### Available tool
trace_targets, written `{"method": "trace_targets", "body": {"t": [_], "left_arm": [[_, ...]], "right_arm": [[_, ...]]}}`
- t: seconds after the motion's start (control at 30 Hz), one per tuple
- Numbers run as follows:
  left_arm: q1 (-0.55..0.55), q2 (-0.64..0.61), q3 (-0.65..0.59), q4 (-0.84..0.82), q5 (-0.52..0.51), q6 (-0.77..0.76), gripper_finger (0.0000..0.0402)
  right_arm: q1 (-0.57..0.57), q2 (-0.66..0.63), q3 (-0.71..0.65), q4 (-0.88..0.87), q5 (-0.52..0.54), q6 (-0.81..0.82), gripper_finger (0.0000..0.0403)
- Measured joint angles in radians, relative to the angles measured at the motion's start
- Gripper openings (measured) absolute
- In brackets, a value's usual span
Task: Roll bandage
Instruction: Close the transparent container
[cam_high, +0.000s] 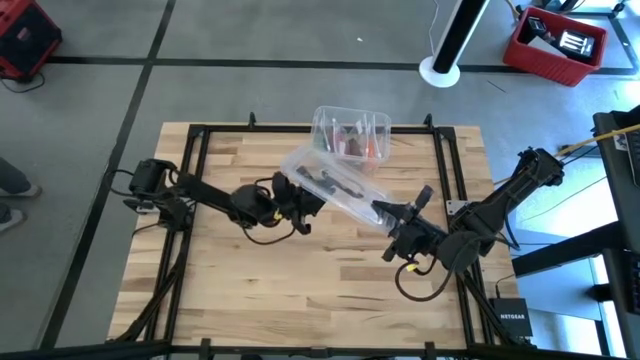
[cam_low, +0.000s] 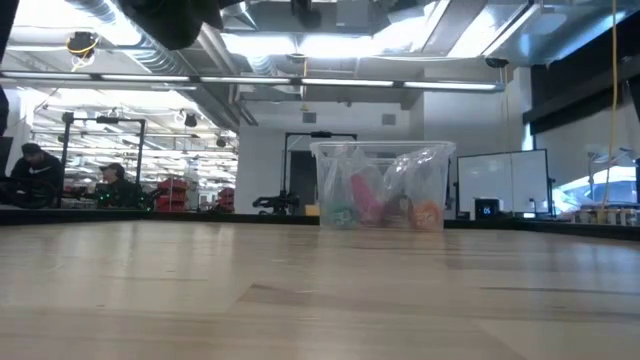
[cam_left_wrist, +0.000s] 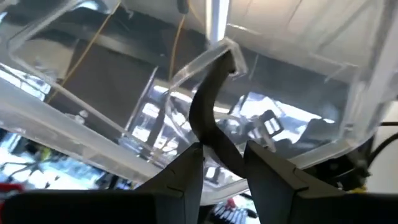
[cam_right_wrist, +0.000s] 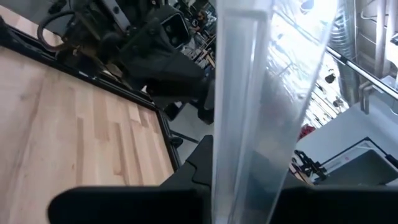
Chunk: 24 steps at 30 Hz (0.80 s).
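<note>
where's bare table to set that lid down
The front half of the wooden table, below both arms, is bare, as is the back-left corner. The middle is crowded: the right tool holds the clear plastic lid beside the clear plastic box.

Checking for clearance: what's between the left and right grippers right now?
A clear plastic lid spans from the left gripper to the right gripper; the high view shows it.

clear plastic box (cam_low: 382, 187), wooden table (cam_low: 300, 290)
</note>
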<state>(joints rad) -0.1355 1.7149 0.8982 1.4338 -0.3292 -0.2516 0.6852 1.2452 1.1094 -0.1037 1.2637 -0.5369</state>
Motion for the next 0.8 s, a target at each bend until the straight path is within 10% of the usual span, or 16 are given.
{"method": "trace_targets", "body": {"t": [0.8], "left_arm": [[-0.003, 0.001, 0.022, 0.016, 0.030, 0.020, 0.0109]], "right_arm": [[-0.046, 0.062, 0.000, -0.002, -0.008, -0.051, 0.0030]]}}
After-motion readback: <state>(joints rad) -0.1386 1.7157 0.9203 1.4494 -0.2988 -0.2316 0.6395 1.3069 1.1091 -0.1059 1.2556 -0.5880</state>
